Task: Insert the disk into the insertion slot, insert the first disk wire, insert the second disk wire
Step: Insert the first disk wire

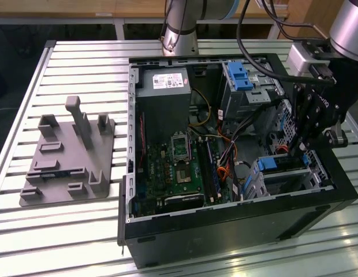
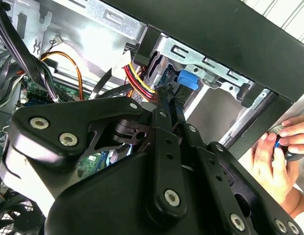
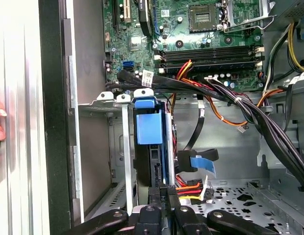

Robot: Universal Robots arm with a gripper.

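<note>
Disk (image 3: 149, 128) in its blue carrier sits in the drive cage (image 3: 126, 156), gripper (image 2: 167, 91) almost closed, tips at the disk's end; best pushed straight along the cage walls, clear of the cables (image 3: 225, 95).

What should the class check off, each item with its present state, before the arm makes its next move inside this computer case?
1. The disk sits in the insertion slot: ok, its blue carrier lies between the cage rails.
2. The disk is fully seated: cannot tell.
3. The gripper is lined up with the disk: ok, it is right at the disk's near end.
4. The black cable bundle is clear of the slot: cannot tell, it crosses just past the disk's far end.
5. The person's hand is away from the computer case: not ok, it is close beside the outer wall.
</note>
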